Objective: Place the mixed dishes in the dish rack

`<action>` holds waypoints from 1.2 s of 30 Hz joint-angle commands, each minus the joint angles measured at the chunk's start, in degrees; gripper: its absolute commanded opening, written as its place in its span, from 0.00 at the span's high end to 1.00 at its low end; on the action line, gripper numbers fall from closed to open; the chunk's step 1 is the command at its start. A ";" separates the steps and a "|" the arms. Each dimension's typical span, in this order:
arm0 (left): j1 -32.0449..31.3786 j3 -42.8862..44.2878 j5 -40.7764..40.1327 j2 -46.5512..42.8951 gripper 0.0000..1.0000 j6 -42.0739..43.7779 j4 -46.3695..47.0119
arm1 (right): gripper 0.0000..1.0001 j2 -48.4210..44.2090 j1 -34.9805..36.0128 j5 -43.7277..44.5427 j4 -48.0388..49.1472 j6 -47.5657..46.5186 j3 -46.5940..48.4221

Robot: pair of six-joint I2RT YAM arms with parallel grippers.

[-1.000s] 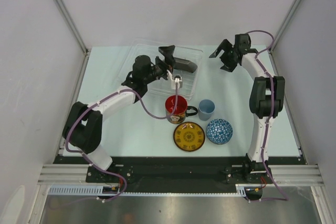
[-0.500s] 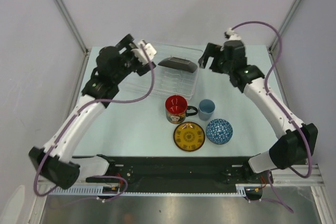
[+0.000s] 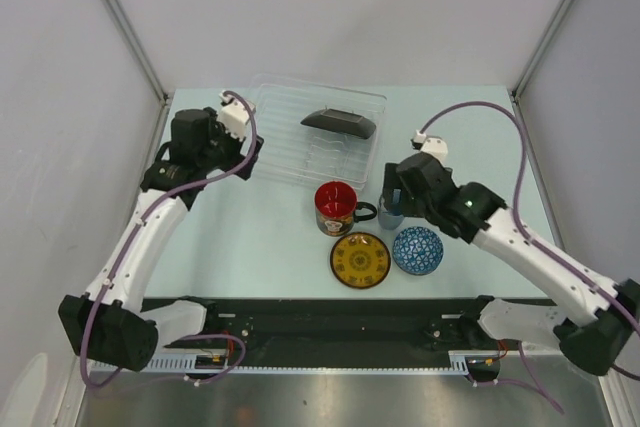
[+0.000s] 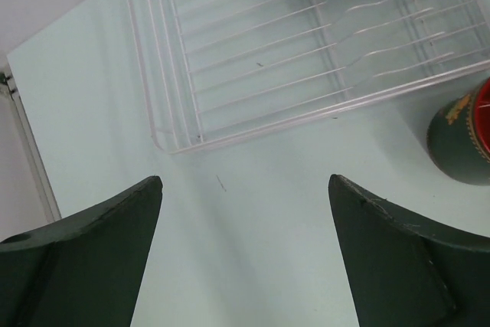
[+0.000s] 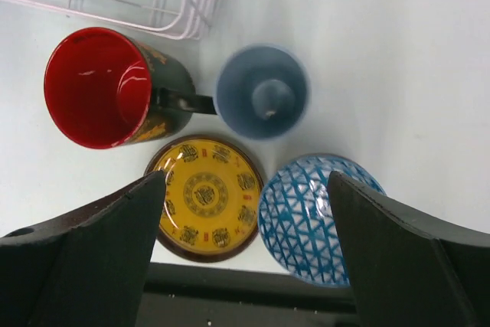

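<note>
Saucer [image 3: 360, 260]: yellow, flat, well in front of the right end of the rack [image 3: 290, 137].
Bowl [image 3: 417, 250]: blue-white, in front of the rack, beyond its right end.
Mug [image 3: 336, 207]: red, upright, just before the rack's near right corner.
Cup [image 5: 262, 92]: light blue, right of that corner.
Right gripper [image 5: 246, 178]: jaws wide, empty, above that corner's near side.
Left gripper [image 4: 245, 181]: jaws wide, empty, off the rack's near left corner.
Plate [image 3: 340, 122]: black, propped in the rack's far right.

We find no writing, number or brand that we can read anywhere. The mug [image 5: 99, 86] carries gold marks on its dark side, and the saucer [image 5: 203, 197] bears a ring of dark square emblems round a central one, but we cannot make any out as letters.
</note>
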 commanded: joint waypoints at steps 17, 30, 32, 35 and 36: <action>12.91 11.97 0.71 27.07 0.07 -8.94 13.32 | 0.11 -11.96 10.61 16.57 -31.31 35.14 -1.78; 13.17 10.23 0.53 34.38 0.12 -9.64 18.16 | 0.12 -11.26 11.40 15.69 -40.81 42.17 -2.04; 13.17 8.83 1.49 33.85 0.14 -9.55 17.90 | 0.12 -10.82 12.01 15.34 -41.25 42.62 -2.39; 13.17 6.11 3.34 31.58 0.16 -9.55 17.55 | 0.12 -10.29 12.63 14.99 -41.08 43.94 -3.80; 13.17 5.31 3.78 30.87 0.17 -9.64 17.55 | 0.13 -9.86 12.63 14.55 -40.99 44.29 -4.93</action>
